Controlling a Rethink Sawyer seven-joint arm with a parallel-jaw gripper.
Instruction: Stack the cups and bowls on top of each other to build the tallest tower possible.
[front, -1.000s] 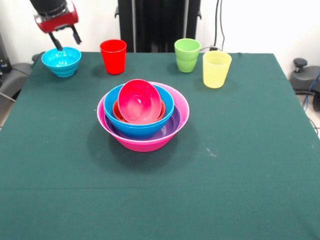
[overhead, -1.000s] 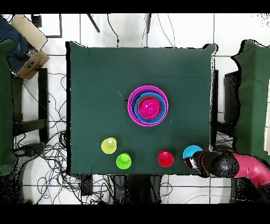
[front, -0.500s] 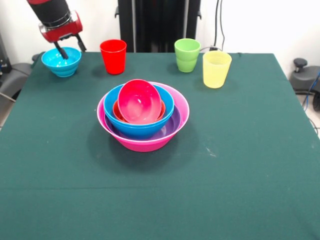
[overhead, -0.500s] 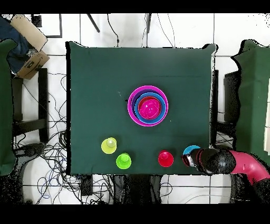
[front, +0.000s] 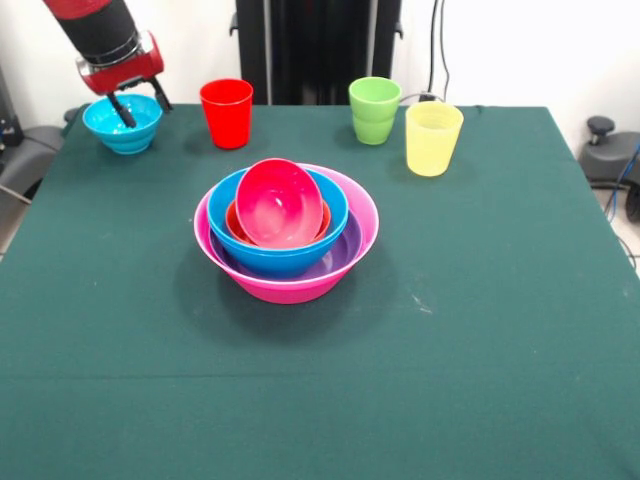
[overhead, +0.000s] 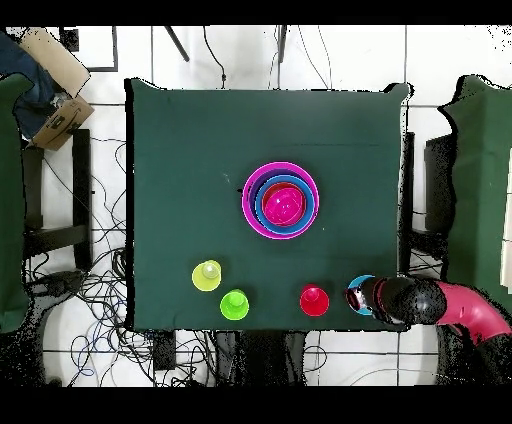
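A green-clothed table (overhead: 200, 180) stands on a white tiled floor (overhead: 90, 60), cables (overhead: 90, 290) strewn beside it, cardboard boxes (overhead: 55, 90) nearby.

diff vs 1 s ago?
The gripper, with one finger inside the cyan bowl, has come down at the table's far left corner in the front view. The tower and the three cups have not moved.

Red-and-black arm (front: 98, 30) entering from the upper left in the front view, wrist tilted. Gripper (front: 140, 104) pointing downward, two dark fingers (front: 124, 112) spread apart, one lower than the other. Seen overhead, arm (overhead: 462, 308) extended sideways from the lower right.
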